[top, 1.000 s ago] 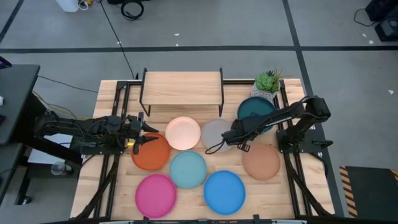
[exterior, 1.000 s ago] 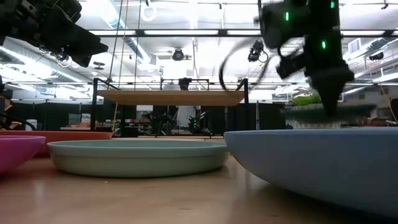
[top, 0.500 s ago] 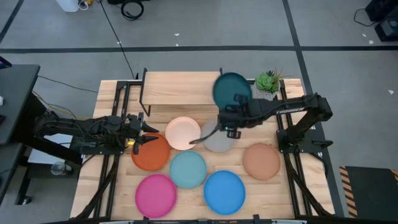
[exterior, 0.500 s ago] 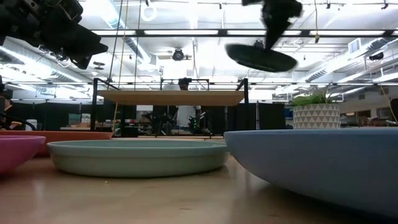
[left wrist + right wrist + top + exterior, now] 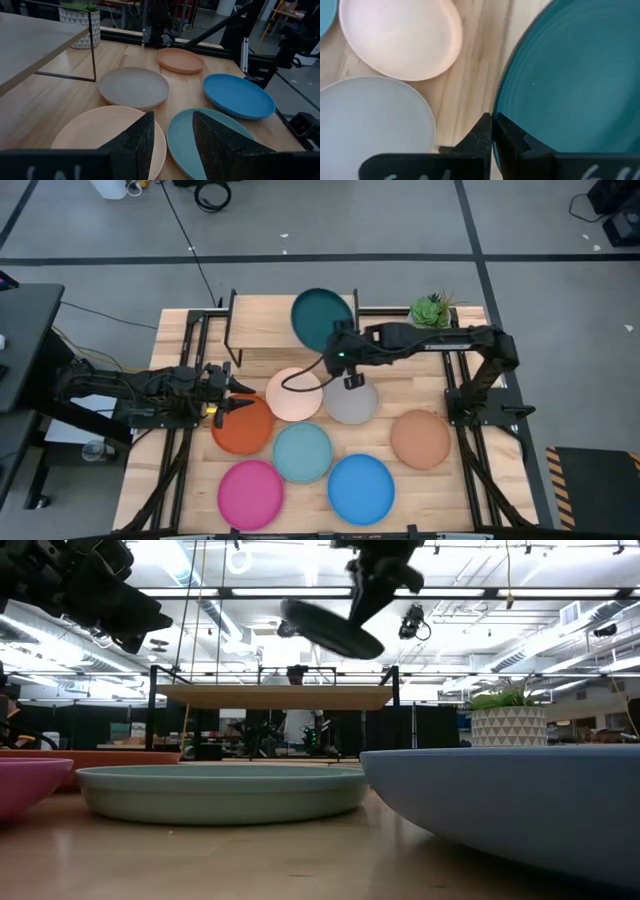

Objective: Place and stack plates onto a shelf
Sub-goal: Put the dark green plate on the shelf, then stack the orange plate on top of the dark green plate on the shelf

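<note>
The right gripper [image 5: 342, 352] is clamped on the rim of the round matte dark teal plate [image 5: 321, 319], carried tilted in the air. From the gripper, the plate extends toward 11 o'clock, over the light wooden shelf [image 5: 268, 318]. The left gripper [image 5: 240, 394], jaws parted, waits above the orange plate [image 5: 241, 428].

Dark teal plate [image 5: 320, 319] hangs tilted in the air over the right part of the wooden shelf [image 5: 270, 320], pinched at its rim by the right claw [image 5: 338, 350]. Orange [image 5: 242, 425], cream-pink [image 5: 293, 394], grey [image 5: 351, 399], tan-brown [image 5: 420, 439], light teal [image 5: 302, 452], magenta [image 5: 251, 493] and blue [image 5: 361, 488] plates lie flat on the tabletop.
</note>
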{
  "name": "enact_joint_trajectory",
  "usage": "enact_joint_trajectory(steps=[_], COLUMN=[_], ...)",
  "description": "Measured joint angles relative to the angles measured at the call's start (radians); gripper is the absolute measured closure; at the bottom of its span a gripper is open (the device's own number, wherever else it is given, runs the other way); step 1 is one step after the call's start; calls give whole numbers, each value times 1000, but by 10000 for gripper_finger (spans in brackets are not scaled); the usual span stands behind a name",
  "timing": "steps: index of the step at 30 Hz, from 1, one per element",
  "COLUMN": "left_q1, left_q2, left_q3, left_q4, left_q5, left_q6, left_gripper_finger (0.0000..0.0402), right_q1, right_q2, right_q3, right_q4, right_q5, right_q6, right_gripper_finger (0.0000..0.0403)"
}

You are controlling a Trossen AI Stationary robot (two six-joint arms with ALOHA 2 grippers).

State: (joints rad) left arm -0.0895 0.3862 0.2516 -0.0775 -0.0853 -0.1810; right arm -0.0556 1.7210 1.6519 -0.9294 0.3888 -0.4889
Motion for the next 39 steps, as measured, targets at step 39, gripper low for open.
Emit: enact_joint_trajectory(steps=[39], left_q1=[-162], left_q2=[203], left_q3=[169], left_q4=[-242], left_q5=[19], left_q6=[-170], left_gripper_finger=[260], right_q1=[34], right_q2=[108], right_q3=[179], right_q4=[-242], right_q5=[45], right_q6=[276], right_gripper_finger=[305])
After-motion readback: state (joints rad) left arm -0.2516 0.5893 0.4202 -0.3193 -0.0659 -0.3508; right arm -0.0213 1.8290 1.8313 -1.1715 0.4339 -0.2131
